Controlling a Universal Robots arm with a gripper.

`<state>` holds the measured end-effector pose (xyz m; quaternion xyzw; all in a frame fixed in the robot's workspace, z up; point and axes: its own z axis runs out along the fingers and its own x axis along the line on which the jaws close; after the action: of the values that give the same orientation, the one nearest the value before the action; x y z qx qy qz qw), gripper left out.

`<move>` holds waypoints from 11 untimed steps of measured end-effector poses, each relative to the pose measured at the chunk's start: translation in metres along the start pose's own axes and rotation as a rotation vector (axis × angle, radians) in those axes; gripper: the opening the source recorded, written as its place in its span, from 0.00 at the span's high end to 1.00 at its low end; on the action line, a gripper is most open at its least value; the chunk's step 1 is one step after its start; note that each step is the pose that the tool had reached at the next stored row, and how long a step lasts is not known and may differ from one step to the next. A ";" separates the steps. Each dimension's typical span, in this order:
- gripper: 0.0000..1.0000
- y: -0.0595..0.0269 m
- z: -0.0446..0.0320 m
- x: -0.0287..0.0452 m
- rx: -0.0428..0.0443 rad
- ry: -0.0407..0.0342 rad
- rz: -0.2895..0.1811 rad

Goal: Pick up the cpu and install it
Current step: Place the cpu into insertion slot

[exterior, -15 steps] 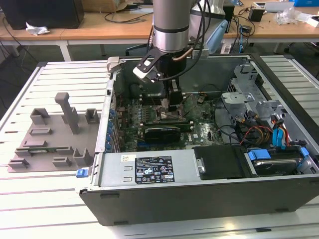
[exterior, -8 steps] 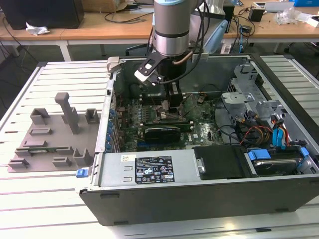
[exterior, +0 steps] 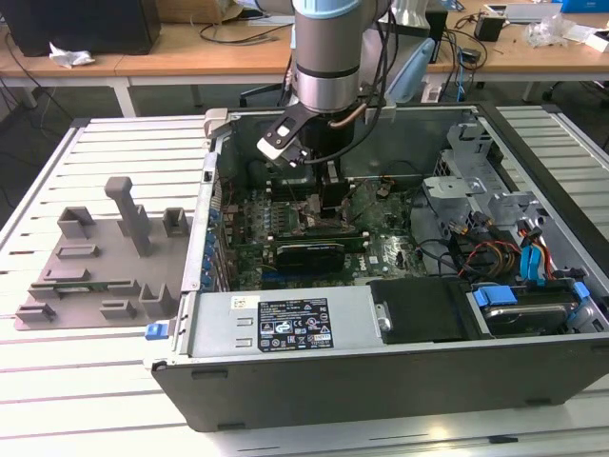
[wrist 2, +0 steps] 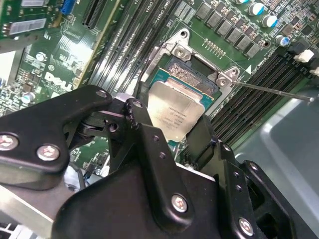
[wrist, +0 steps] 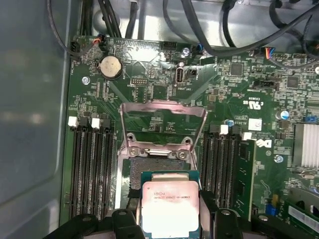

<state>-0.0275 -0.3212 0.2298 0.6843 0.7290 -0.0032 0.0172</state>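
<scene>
One Universal Robots arm [exterior: 326, 57] reaches down into one open computer case [exterior: 381, 371], which stands on a white slatted table [exterior: 95, 400]. One gripper [wrist: 171, 220] has its two black fingers [wrist 2: 135, 113] closed in against opposite edges of the single cpu [wrist: 170, 206], which is clamped between them with its silver top facing up. In both wrist views the cpu sits over one end of the one socket [wrist: 149, 167], covering part of it. Whether it touches the socket cannot be told. One metal load frame [wrist: 163, 124] stands hinged open beyond the socket. Two banks of memory slots [wrist: 89, 164] flank the socket, one on each side, on the green motherboard [wrist: 249, 89]. One coin cell [wrist: 110, 66] lies near a corner of the motherboard. One grey tray [exterior: 95, 276] of moulded blocks lies on the table beside the case, toward the table edge at the exterior view's left.
</scene>
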 end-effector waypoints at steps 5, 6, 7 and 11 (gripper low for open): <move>0.45 0.0003 0.0050 0.0031 0.0076 0.0005 0.000; 0.45 0.0004 0.0059 0.0038 0.0090 0.0007 0.001; 0.45 0.0005 0.0067 0.0042 0.0101 0.0009 0.001; 0.45 0.0006 0.0150 0.0056 0.0191 0.0011 0.006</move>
<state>-0.0270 -0.3161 0.2147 0.6866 0.7269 -0.0098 0.0102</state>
